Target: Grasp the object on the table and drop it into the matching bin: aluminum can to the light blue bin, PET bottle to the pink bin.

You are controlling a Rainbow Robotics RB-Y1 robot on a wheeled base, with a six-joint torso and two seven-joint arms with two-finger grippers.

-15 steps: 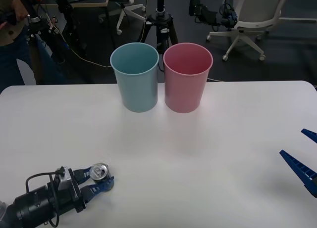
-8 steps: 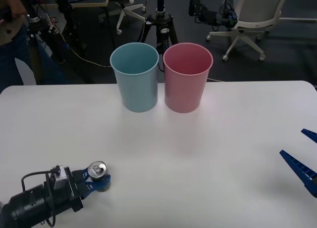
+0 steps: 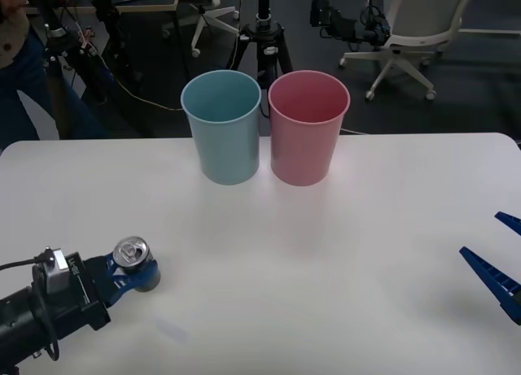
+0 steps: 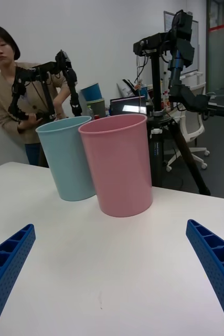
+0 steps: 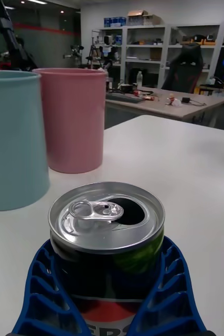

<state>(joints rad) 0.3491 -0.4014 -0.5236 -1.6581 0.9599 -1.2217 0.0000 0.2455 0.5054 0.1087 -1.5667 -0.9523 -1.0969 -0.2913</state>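
Left gripper [image 3: 134,275] clamped around aluminum can [image 3: 133,259], upright at the bench [image 3: 326,253] near-left; right gripper [image 4: 112,281] spread wide, well apart from both bins

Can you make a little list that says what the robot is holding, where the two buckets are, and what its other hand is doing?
holding: left gripper shut on the aluminum can, upright, near the table's front left
buckets: light blue bin and pink bin side by side at the far edge, blue on the left
other hand: right gripper open, parked at the right edge
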